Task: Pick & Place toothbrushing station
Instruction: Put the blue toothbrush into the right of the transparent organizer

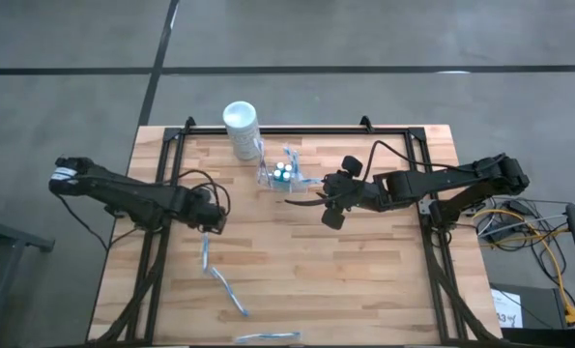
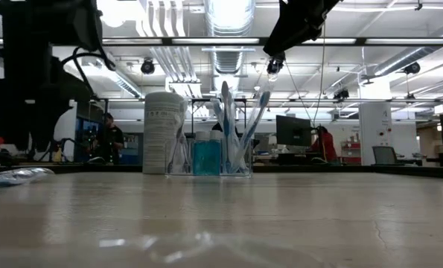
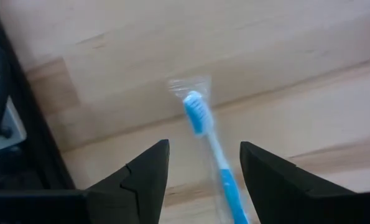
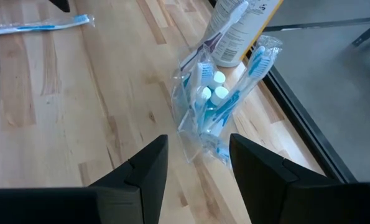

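Both arms sit in view of the overhead camera. From up there I see the left gripper (image 1: 208,224) over the left-middle of the table (image 1: 364,280), above one end of a wrapped toothbrush (image 1: 205,253) lying flat. Two more wrapped brushes lie toward the front edge, one angled (image 1: 230,293), one at the very edge (image 1: 268,337). Right gripper (image 1: 318,205) hangs near table centre, fingers pointing toward the clear holder (image 1: 282,175), close but not touching. Holder sits at the back-middle, just beside the white cylinder (image 1: 241,130), loaded with brushes and small bottles.

Table-level camera: holder (image 2: 214,158) stands upright on the wood, blue bottle inside, wrapped brushes sticking up out of it. White cylinder (image 2: 164,132) right beside it, can't tell if they touch. One wrapped brush (image 2: 16,176) lies at the left edge. People visible in the room behind.

Left wrist camera: my left fingers (image 3: 144,177) stand apart, nothing between them. Wrapped brush (image 3: 209,146) lies on the wood below the gap, head pointing away from the fingers.

Right wrist camera: right fingers (image 4: 148,168) also part open, empty. Holder (image 4: 206,109) is straight ahead of the gap, still on the table, white cylinder (image 4: 244,31) behind it near the table's back rail. One loose wrapped brush (image 4: 38,25) farther off on the wood.
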